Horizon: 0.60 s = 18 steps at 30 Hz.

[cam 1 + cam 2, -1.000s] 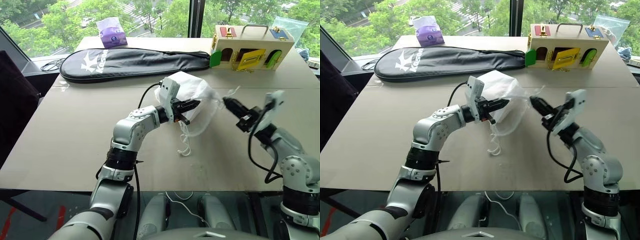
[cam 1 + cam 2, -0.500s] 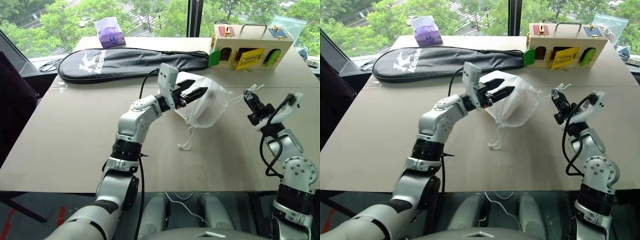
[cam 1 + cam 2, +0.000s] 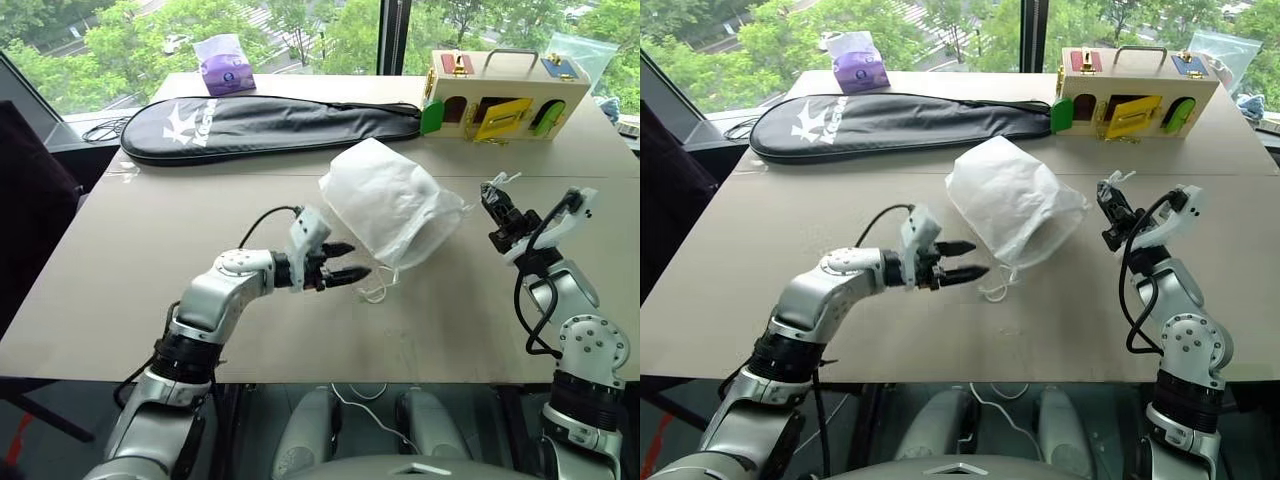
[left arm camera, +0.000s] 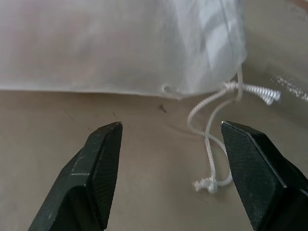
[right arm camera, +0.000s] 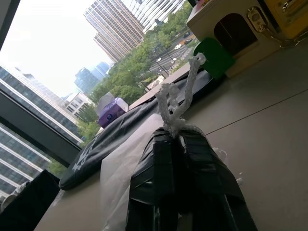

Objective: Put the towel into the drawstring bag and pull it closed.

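The drawstring bag (image 3: 392, 208) lies bulging on the table's middle, with its gathered mouth turned toward my right side. One white cord loop (image 3: 377, 291) trails from it onto the table. My left gripper (image 3: 358, 260) hovers open just in front of the bag, touching nothing. In the left wrist view its fingers (image 4: 103, 154) frame the bag's hem (image 4: 120, 43) and the loose cord (image 4: 211, 144). To the right of the bag, my right gripper (image 3: 493, 202) is raised and shut on the knotted end of a drawstring (image 5: 175, 108). The towel is hidden from view.
A long black racket case (image 3: 270, 120) lies across the back of the table, with a purple tissue pack (image 3: 223, 62) behind it. A wooden latch box (image 3: 505, 95) and a clear zip bag (image 3: 578, 50) stand at the back right. A dark object (image 3: 30, 200) stands at the table's left.
My left gripper opened, let go of the bag and sank toward the near-left. The bag settled on the table. The right gripper swung right and stayed shut on the cord.
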Tool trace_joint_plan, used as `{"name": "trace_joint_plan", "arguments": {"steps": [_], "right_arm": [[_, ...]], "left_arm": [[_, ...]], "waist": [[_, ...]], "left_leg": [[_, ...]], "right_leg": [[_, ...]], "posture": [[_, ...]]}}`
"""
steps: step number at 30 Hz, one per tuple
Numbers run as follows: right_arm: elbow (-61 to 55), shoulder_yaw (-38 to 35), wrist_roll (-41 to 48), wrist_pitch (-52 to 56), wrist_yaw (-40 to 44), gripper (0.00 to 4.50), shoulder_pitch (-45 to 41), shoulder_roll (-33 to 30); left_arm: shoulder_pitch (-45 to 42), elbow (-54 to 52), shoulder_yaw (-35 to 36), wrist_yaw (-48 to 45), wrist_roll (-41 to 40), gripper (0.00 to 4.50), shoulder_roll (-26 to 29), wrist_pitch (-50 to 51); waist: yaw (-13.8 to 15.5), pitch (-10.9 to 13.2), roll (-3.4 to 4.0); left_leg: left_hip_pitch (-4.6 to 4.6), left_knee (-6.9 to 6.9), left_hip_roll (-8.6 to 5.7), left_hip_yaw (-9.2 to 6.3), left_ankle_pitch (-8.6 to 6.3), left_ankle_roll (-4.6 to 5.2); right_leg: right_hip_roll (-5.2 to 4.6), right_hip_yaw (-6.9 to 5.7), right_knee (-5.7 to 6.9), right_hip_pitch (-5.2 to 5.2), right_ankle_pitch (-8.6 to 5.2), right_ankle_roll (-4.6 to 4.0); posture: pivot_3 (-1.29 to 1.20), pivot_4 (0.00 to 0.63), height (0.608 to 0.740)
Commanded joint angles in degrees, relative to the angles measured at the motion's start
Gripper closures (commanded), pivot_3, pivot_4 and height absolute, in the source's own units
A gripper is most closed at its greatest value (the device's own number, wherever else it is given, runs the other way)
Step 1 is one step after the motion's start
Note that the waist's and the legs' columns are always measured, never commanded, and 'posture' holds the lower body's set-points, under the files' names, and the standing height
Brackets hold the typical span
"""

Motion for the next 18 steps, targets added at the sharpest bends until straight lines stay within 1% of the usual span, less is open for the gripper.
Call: {"name": "trace_joint_plan", "arguments": {"steps": [1, 4, 9, 11, 13, 16, 18], "right_arm": [[-1.84, -0.41, 1.77, -1.12, -0.23, 4.50, -0.70, -0.38], [-2.01, -1.05, 2.48, -1.23, -0.73, 4.50, -0.75, -0.54], [-2.39, -1.17, 2.61, -1.44, -1.04, 4.50, -0.11, -1.30], [-2.48, -1.24, 2.70, -1.55, -1.12, 4.50, 0.06, -1.39], [-2.55, -1.27, 2.73, -1.69, -1.19, 4.50, 0.20, -1.40], [-2.61, -1.15, 2.73, -1.93, -1.25, 4.50, 0.40, -1.45], [-2.57, -1.21, 2.70, -2.13, -1.23, 4.50, 0.60, -1.54]], "left_arm": [[0.87, -0.55, -0.46, 1.45, 1.74, 1.19, -2.49, -4.02], [3.23, 0.61, -3.33, 1.38, 5.51, 1.19, -2.87, -7.65], [7.03, 1.89, -7.03, 0.65, 11.32, 1.19, -1.35, -13.86], [7.72, 3.96, -8.48, 0.93, 14.97, 1.19, -0.17, -18.06], [7.86, 6.95, -8.40, 2.64, 17.44, 1.19, -0.53, -21.83], [8.02, 9.73, -7.73, 3.79, 18.23, 1.19, -1.58, -25.64], [8.69, 11.61, -8.16, 3.74, 19.38, 1.70, -1.48, -29.46]], "waist": [[-0.02, 0.00, 0.00], [-0.13, -0.01, 0.01], [-0.15, -0.06, 0.08], [-0.17, -0.11, 0.14], [-0.15, -0.16, 0.17], [-0.08, -0.25, 0.23], [-0.08, -0.33, 0.29]], "left_leg": [[0.01, 0.00, 0.00, 0.00, 0.00, 0.00], [0.01, 0.00, 0.01, 0.00, 0.00, 0.00], [0.05, -0.03, 0.03, 0.02, 0.00, 0.01], [0.08, -0.04, 0.03, 0.05, -0.01, 0.01], [0.09, -0.04, 0.03, 0.06, -0.01, 0.01], [0.11, -0.03, 0.03, 0.05, -0.01, 0.01], [0.14, -0.02, 0.03, 0.05, 0.00, 0.02]], "right_leg": [[0.00, 0.00, 0.01, 0.00, 0.00, 0.00], [-0.01, 0.00, 0.00, 0.00, 0.00, 0.00], [-0.01, 0.02, 0.01, 0.00, 0.00, -0.01], [-0.01, 0.06, 0.01, 0.01, 0.00, -0.01], [-0.01, 0.06, 0.01, 0.02, 0.00, -0.01], [-0.02, 0.05, 0.01, 0.05, 0.00, 0.00], [-0.03, 0.05, 0.00, 0.08, 0.00, 0.00]], "posture": [[0.00, 0.150, 0.740], [0.00, 0.150, 0.740], [0.00, 0.150, 0.740], [0.00, 0.150, 0.740], [0.00, 0.150, 0.740], [0.00, 0.150, 0.740], [0.00, 0.150, 0.740]]}}
